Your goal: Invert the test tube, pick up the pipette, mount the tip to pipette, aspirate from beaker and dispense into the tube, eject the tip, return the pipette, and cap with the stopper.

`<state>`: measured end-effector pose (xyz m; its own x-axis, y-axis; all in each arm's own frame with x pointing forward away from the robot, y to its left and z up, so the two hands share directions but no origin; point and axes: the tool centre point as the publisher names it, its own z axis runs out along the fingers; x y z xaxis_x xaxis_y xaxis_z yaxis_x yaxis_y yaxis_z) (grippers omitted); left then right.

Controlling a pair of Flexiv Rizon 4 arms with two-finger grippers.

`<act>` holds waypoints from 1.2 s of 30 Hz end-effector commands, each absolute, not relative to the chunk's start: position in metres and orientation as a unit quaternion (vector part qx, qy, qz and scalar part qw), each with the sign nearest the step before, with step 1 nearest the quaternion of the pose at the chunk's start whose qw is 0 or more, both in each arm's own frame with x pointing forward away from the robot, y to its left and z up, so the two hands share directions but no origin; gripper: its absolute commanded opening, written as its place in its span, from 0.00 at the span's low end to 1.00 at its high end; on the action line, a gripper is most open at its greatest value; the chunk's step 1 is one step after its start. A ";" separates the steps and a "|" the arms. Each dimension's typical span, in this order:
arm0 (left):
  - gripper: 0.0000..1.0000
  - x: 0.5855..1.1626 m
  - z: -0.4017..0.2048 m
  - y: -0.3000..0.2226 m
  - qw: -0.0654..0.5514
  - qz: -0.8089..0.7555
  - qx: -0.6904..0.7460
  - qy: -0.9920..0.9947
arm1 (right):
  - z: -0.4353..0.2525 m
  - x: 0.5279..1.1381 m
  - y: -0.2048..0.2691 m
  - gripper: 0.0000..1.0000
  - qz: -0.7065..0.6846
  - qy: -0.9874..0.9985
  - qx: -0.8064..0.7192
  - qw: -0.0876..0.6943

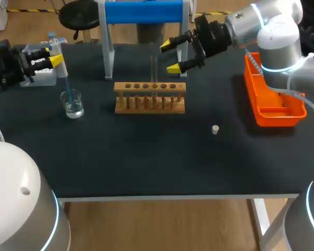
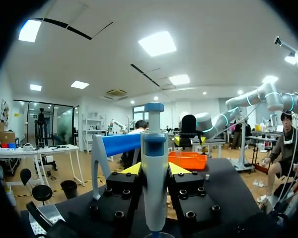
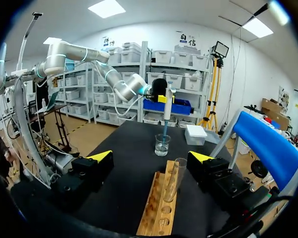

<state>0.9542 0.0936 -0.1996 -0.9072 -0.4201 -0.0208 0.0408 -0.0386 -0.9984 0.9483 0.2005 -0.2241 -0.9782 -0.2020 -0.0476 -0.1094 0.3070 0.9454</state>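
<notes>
two hands are sharing this step, and the head view is showing how they are lying. our left hand (image 1: 55, 57) is clamping the pipette (image 1: 61, 63) at the left side of the tabletop (image 1: 146, 157). the pipette's long axis is running straight up and down, and its blue tip (image 1: 69, 90) is dipping into the beaker (image 1: 73, 104) right under it. the test tube (image 1: 154, 73) is standing upright in the wooden rack (image 1: 149, 98) near the middle, well apart from the beaker and toward our right. our right hand (image 1: 172, 56) is hovering just beside the tube's upper part with its fingers apart, so it is the hand nearer the tube, though the pipette is in the left. the stopper (image 1: 215, 129) is lying alone on the tabletop, right of the rack and nearer our right arm.

in the left wrist view, the pipette is sitting upright between the two yellow-tipped fingers, which are pressing its body from both sides.

in the right wrist view, the fingers are standing wide apart and touching nothing. the tube is rising from the rack ahead of the gap between them. beyond it the beaker and the held pipette are lining up almost straight ahead.

we are judging that the coming move is turning on one relation: the tube's open mouth is lying to the right of the pipette. the left arm would be lifting the tip clear of the beaker and carrying it across, vertical, to that mouth.
</notes>
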 end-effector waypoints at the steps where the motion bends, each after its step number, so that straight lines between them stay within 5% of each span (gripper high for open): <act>1: 0.00 0.954 -0.200 0.094 0.162 -0.707 -0.140 0.674 | -0.235 0.954 0.205 1.00 -0.583 -0.805 0.094 0.046; 36: 0.00 0.954 -0.200 0.094 0.162 -0.707 -0.140 0.674 | -0.274 0.969 0.231 1.00 -0.535 -0.844 0.038 0.010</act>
